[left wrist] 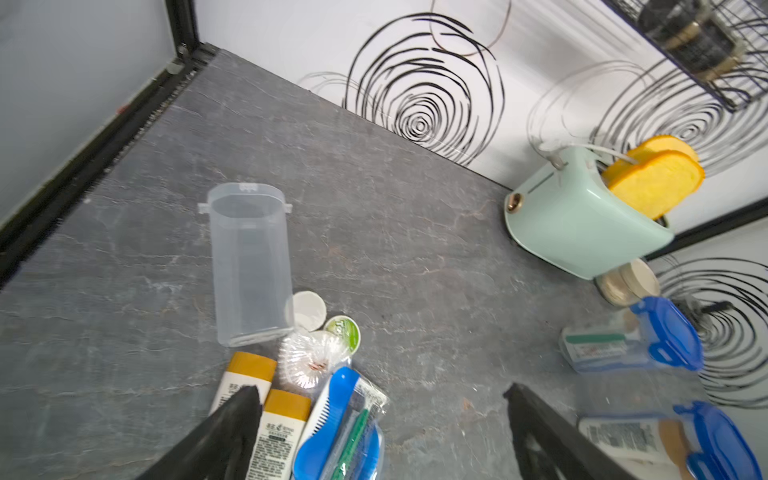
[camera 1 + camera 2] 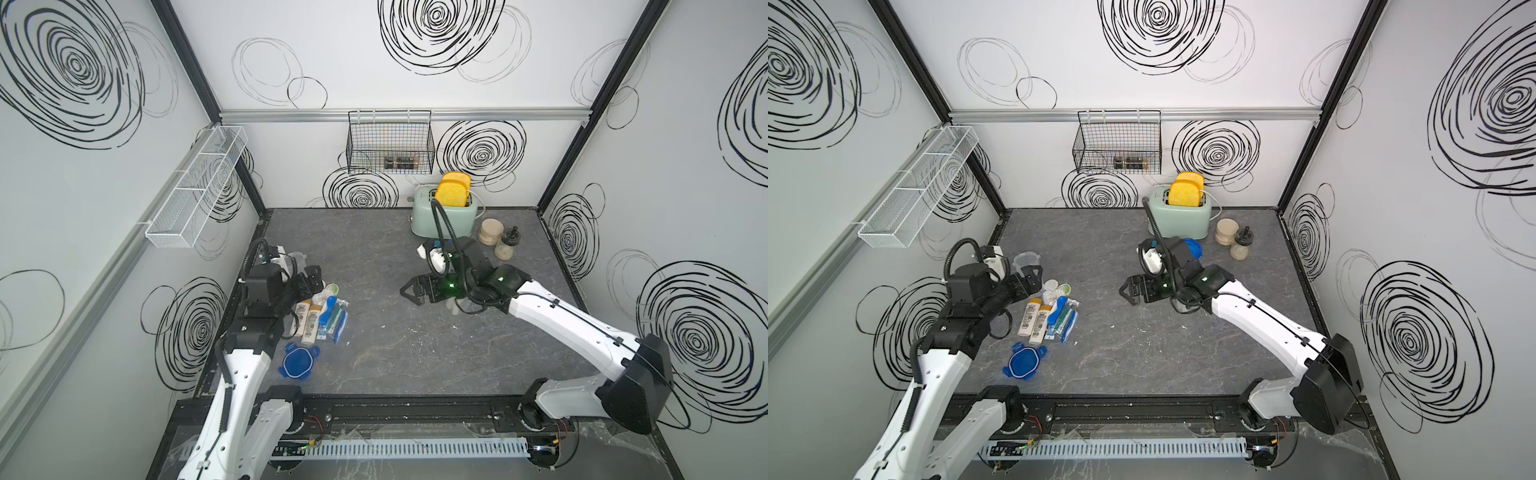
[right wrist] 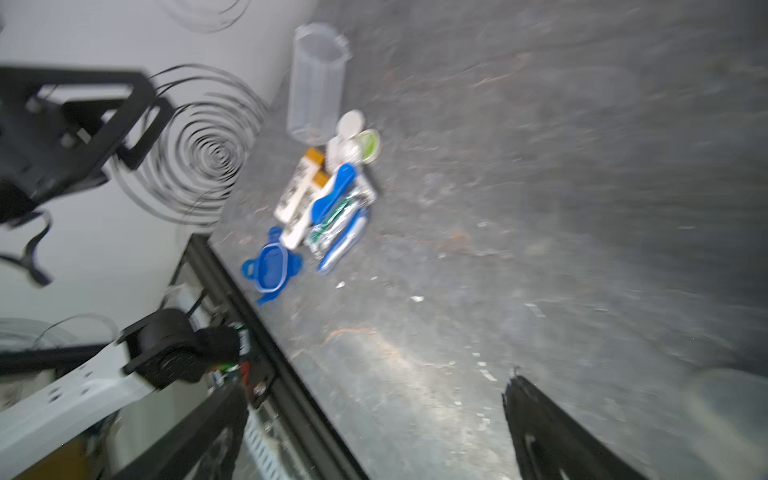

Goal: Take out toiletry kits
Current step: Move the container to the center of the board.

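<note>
One toiletry kit (image 2: 320, 316) (image 2: 1046, 316) lies spilled at the table's left: two cream bottles with tan caps (image 1: 286, 432), a blue comb and wrapped toothbrush (image 1: 340, 419), round tins (image 1: 343, 332) and a clear-wrapped piece (image 1: 309, 361). Beside them lies the empty clear container (image 1: 249, 266) (image 2: 1026, 262), and its blue lid (image 2: 300, 361) (image 3: 270, 266) rests nearer the front. My left gripper (image 2: 313, 277) (image 1: 380, 390) hovers open over the pile, holding nothing. Two more kits sit in closed blue-lidded containers (image 1: 631, 345) (image 1: 665, 436) under my right arm. My right gripper (image 2: 409, 291) (image 3: 378, 386) is open and empty mid-table.
A mint toaster with two toast slices (image 2: 442, 216) stands at the back, with two beige-filled jars (image 2: 490, 231) (image 2: 506, 247) to its right. A black wire basket (image 2: 390, 145) hangs on the back wall and a white mesh shelf (image 2: 195, 191) on the left wall.
</note>
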Motion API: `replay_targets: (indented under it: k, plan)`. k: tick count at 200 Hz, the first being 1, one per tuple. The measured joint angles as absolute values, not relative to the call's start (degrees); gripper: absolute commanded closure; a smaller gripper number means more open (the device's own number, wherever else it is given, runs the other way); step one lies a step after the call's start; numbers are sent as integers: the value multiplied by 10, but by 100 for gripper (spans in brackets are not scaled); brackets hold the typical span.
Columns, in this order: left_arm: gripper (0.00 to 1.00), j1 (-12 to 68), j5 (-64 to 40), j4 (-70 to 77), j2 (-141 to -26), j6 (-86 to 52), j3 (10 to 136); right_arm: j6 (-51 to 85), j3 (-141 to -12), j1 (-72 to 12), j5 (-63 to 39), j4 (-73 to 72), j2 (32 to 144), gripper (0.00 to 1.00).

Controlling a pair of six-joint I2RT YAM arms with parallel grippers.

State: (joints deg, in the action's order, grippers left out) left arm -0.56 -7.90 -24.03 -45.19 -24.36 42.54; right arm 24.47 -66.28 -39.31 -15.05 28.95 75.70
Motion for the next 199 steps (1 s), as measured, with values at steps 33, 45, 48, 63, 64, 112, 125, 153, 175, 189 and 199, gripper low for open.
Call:
replay_targets:
  k: [33, 45, 48, 63, 64, 112, 125, 153, 175, 189, 199]
  plan:
    - [4, 33, -104, -243, -453, -244, 408, 229, -663, -291, -83, 332, 726, 2]
    - [4, 50, -111, -243, -454, -244, 405, 232, -663, -255, -80, 337, 721, 2]
    - [4, 54, -113, -243, -454, -246, 405, 233, -663, -247, -80, 338, 720, 2]
    - [3, 68, -120, -243, -458, -249, 404, 239, -661, -219, -72, 341, 719, 2]
    - [3, 69, -120, -243, -459, -249, 404, 239, -661, -218, -72, 341, 719, 2]
    - [3, 55, -148, -243, -470, -253, 404, 284, -658, -216, -55, 364, 731, 2]
    - [3, 52, -156, -242, -470, -253, 404, 299, -658, -216, -49, 373, 741, 2]
    - [3, 46, -170, -242, -470, -253, 404, 337, -658, -220, -44, 395, 759, 2]
    - [2, 46, -173, -242, -470, -253, 404, 363, -658, -230, -43, 397, 767, 2]
    - [2, 46, -173, -242, -469, -253, 404, 379, -661, -234, -43, 403, 780, 2]
    - [2, 46, -173, -242, -469, -253, 404, 388, -664, -236, -42, 408, 793, 2]
